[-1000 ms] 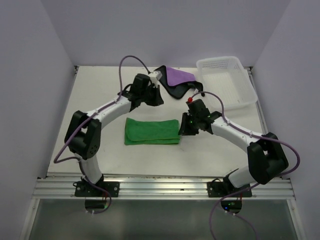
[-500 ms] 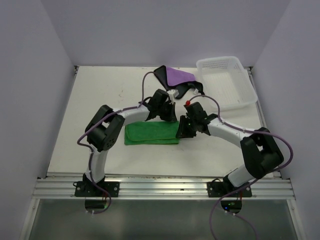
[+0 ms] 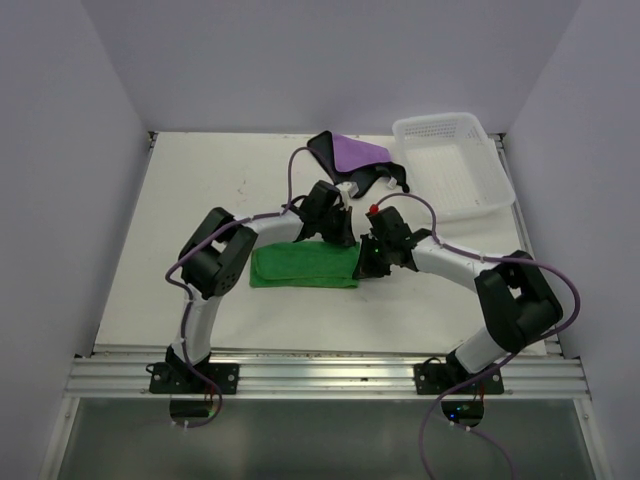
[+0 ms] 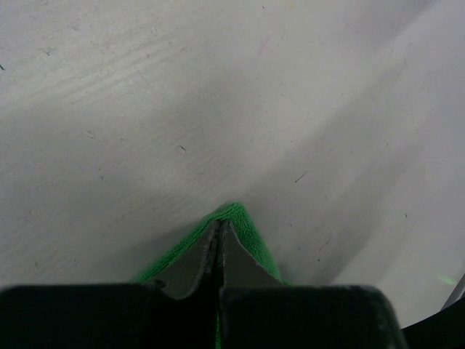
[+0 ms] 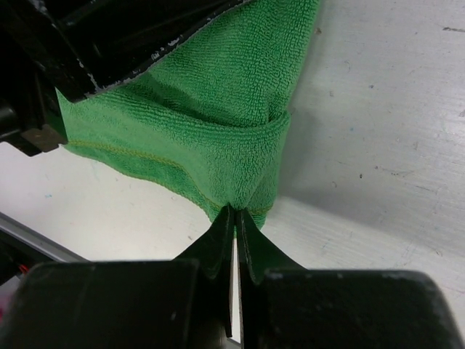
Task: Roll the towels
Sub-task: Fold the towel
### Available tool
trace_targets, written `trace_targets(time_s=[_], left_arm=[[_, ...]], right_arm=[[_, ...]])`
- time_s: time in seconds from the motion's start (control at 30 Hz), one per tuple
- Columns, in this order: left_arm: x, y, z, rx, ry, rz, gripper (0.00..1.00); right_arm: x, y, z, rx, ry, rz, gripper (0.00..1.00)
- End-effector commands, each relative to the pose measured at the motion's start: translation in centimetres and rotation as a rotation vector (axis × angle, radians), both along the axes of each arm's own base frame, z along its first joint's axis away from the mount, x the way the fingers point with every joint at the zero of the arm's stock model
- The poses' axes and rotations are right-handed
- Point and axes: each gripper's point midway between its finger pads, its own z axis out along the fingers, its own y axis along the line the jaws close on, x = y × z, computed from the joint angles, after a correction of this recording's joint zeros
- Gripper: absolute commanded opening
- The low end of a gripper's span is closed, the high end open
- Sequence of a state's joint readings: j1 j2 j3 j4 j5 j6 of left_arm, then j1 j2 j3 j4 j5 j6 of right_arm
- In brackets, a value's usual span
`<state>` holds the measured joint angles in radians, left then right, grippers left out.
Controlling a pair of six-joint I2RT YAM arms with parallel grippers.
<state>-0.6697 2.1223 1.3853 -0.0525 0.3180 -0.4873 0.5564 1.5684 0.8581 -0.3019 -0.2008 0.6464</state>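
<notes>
Towels, two: purple towel (image 3: pixel 355 153) apart; green towel (image 3: pixel 300 267) pinched by left end effector (image 4: pixel 220 231), right end effector (image 5: pixel 234 214).

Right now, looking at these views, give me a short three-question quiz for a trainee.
1. Multiple choice: what is the right tool shut on? A) a cup B) the green towel C) nothing
2. True or false: the left tool is shut, with its tips at a corner of that same towel.
3. Fill in: the purple towel lies on the table, on the ___ side of the white basket in the top view.

Key: 1 B. 2 True. 3 left.
</notes>
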Motion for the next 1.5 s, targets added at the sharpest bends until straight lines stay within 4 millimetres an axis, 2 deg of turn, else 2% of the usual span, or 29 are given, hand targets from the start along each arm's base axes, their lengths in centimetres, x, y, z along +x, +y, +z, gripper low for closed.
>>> trace_targets(time_s=[0.0,0.4,0.7,0.87,1.0,1.23,1.27,1.33,1.4,1.47], left_arm=[[0.9,-0.2,-0.9,0.020,-0.016,0.026,0.00],[0.9,0.3,-1.1,0.045,-0.011,0.047,0.00],[0.7,0.7,-1.4,0.061,-0.004,0.056,0.00],[0.7,0.8,-1.3,0.063,-0.003,0.057,0.00],[0.6,0.8,-1.4,0.066,-0.002,0.058,0.00],[0.4,0.9,-1.5,0.065,0.003,0.055,0.00],[0.4,0.9,-1.5,0.066,0.002,0.054,0.00],[0.4,0.9,-1.2,0.064,-0.003,0.053,0.00],[0.3,0.8,-0.8,0.057,-0.005,0.048,0.00],[0.5,0.8,0.5,0.041,-0.026,0.049,0.05]], right_arm=[[-0.3,0.1,0.7,0.016,-0.021,0.011,0.00],[-2.6,-0.6,1.0,0.006,0.003,0.036,0.00],[-4.0,-0.3,1.2,0.009,0.024,0.067,0.00],[-4.7,0.5,1.3,0.042,0.056,0.080,0.00],[-4.8,1.1,1.7,0.056,0.047,0.087,0.00],[-5.1,0.9,0.7,0.036,0.070,0.088,0.00],[-5.1,0.8,0.7,0.033,0.068,0.085,0.07],[-4.9,0.6,1.1,0.025,0.053,0.081,0.12],[-4.8,0.4,2.0,0.019,0.032,0.084,0.22],[-4.2,0.3,3.5,0.018,-0.012,0.083,0.25]])
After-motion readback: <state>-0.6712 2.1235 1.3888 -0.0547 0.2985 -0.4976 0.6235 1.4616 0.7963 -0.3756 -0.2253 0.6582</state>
